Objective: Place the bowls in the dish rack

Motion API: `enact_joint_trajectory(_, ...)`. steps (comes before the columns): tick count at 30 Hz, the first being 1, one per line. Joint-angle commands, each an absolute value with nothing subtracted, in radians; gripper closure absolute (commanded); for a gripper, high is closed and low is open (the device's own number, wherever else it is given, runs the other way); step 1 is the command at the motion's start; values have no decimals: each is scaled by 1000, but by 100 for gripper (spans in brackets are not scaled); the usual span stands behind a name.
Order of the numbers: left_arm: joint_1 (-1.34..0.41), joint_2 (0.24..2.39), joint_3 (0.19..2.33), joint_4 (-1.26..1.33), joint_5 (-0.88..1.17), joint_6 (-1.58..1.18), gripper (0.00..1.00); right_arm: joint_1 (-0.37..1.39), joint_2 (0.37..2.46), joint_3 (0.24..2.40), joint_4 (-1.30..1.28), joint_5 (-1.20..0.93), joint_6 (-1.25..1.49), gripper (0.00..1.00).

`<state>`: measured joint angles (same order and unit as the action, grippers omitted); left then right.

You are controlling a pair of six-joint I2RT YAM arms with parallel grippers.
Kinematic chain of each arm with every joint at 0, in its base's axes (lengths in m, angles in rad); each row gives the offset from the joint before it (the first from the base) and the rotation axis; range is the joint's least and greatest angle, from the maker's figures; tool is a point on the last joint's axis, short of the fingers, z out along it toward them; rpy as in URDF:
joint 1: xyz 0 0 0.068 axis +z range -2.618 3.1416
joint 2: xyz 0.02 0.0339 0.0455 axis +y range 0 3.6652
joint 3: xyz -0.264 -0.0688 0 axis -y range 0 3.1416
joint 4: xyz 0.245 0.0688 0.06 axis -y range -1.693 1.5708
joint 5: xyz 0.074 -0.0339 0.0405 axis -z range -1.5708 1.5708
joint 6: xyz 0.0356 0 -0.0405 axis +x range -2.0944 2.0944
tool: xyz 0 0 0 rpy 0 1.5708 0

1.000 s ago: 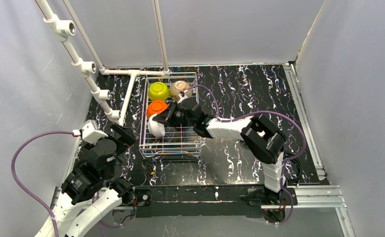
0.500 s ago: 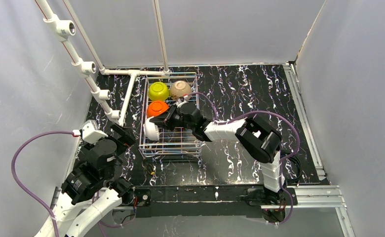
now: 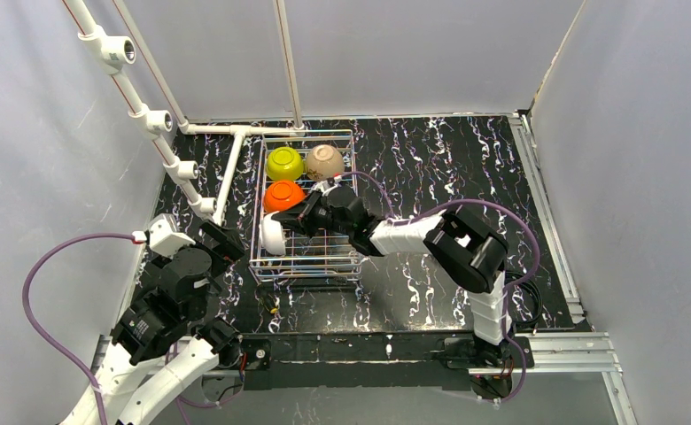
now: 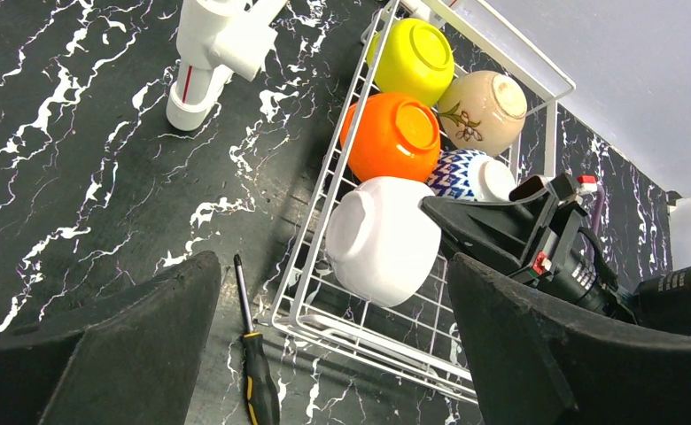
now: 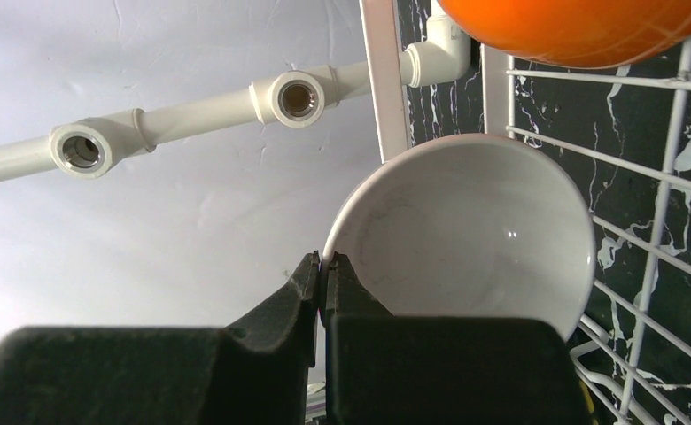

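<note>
blue-patterned bowl (image 4: 464, 171): partly behind white bowl (image 4: 382, 239) | orange bowl (image 5: 581, 22): cut by top edge, right wrist

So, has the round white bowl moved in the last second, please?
Yes: the round white bowl shifted toward the left side of the white wire rack.

Nothing readable anywhere in these shots: no words, brand names or numbers. The beige bowl (image 4: 482, 111) at the far right of the rack has a little plant sketch on its side, but no lettering. The white pipe fitting (image 4: 209, 62) to the left only has a plain red stripe. The right gripper (image 4: 432, 209) carries small red and white tags (image 4: 541, 263) on its body, too tiny to make out.
</note>
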<state>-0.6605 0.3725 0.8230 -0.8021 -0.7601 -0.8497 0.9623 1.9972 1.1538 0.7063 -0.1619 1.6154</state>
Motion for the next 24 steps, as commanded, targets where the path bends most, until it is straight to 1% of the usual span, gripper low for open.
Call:
enact_joint_trajectory(1,-664,390,816,-815,-804,-862,2,957,1981,1081,595,-134,1600,89)
enact_joint_trajectory(6,-664,391,815,-814,-803,-864,2,949,1971,1057,572,-133,1580,81)
enact_joint_trajectory(10,-664,394,816,-813,-803,-861,2,947,1967,1046,562,-132,1568,73)
enact_joint_trajectory(15,-664,396,816,-813,-802,-862,2,947,1950,1043,537,-120,1545,68)
enact_joint_trajectory(22,-664,396,816,-810,-801,-862,2,943,1900,1032,518,-82,1514,56)
enact_joint_trajectory(24,-664,397,816,-808,-799,-861,2,940,1887,1030,517,-73,1507,54)
